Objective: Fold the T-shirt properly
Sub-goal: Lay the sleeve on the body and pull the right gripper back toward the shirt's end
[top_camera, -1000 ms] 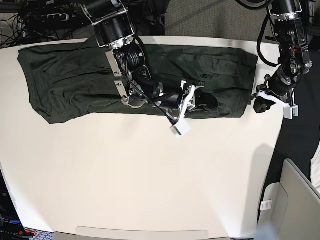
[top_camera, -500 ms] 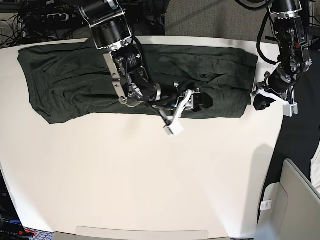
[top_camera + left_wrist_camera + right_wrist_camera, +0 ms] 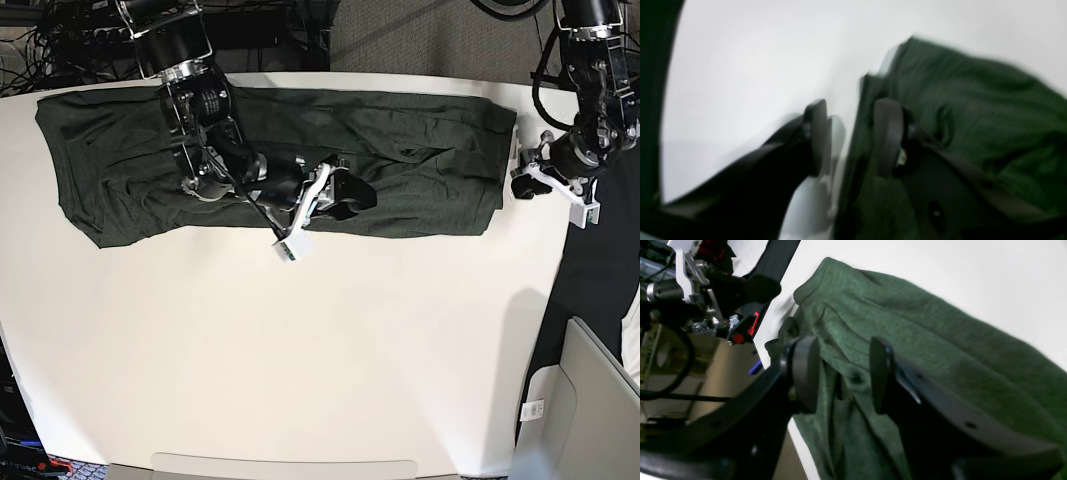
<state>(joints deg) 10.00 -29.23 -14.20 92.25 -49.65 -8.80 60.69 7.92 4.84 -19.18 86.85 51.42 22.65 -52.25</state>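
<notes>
The dark olive-green T-shirt [image 3: 420,140] lies as a long band across the far side of the white table [image 3: 300,350]. In the base view, my right gripper [image 3: 350,192] is well above the shirt's middle, close to its near edge. The right wrist view shows that gripper [image 3: 841,373] open, with wrinkled T-shirt [image 3: 923,323] beneath it and nothing held. My left gripper [image 3: 522,185] is at the shirt's right end. In the blurred left wrist view it [image 3: 850,136] is open, astride the edge of the T-shirt [image 3: 973,100].
The table's right edge [image 3: 548,260] runs just beside my left gripper, with dark floor beyond it. A grey chair or bin [image 3: 590,400] stands at the lower right. Cables and equipment [image 3: 80,30] crowd the space behind the table's far-left edge.
My right gripper has opened and drawn back to the left along the shirt. My left gripper has opened and shifted slightly toward the far side at the shirt's right end.
</notes>
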